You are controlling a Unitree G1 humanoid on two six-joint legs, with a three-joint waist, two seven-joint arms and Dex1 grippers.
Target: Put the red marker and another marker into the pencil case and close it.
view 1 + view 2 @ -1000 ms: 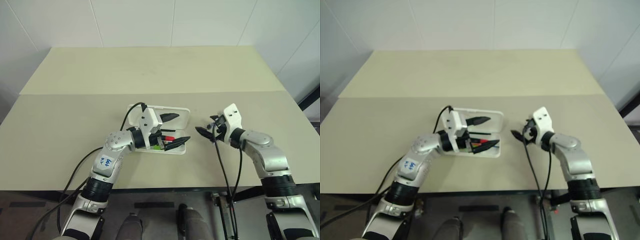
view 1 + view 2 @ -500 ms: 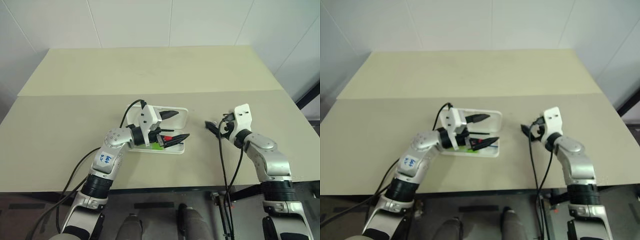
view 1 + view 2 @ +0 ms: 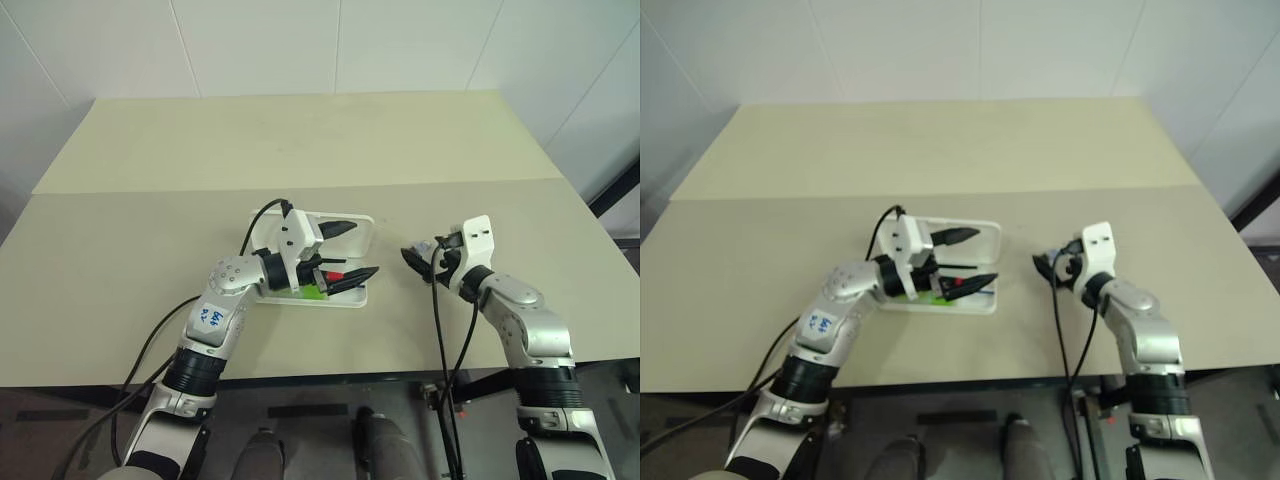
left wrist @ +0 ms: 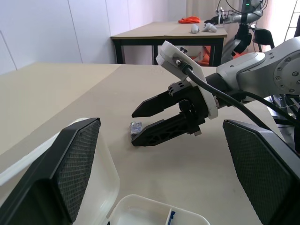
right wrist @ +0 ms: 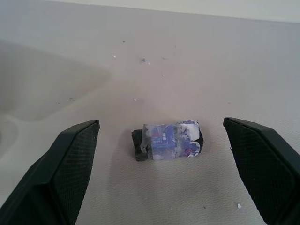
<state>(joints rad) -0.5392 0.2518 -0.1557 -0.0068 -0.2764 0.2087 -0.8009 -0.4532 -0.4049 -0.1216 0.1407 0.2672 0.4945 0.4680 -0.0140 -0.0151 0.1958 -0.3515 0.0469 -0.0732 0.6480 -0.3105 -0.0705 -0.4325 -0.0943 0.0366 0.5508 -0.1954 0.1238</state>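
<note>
The left hand (image 3: 345, 253) hangs over the open pencil case (image 3: 360, 236), its two black fingers spread wide apart with nothing between them; one finger sits over the raised lid side, the other over the tray. Under that lower finger the red marker (image 3: 335, 275) lies inside the tray, and the lime-green marker (image 3: 314, 291) lies just beside it, nearer the front edge of the case. The case rests open on the beige tabletop (image 3: 130, 240), close to its middle.

The right hand (image 3: 418, 258) is off to the right of the case, apart from it, fingers also spread wide and empty, pointing toward the case. In the right wrist view a small eraser (image 5: 168, 140), dark with a crumpled blue-and-white wrapper, lies on the tabletop between the two fingers, touching neither. The left wrist view shows the same eraser (image 4: 136, 126) just beside the right hand's fingertips.
</note>
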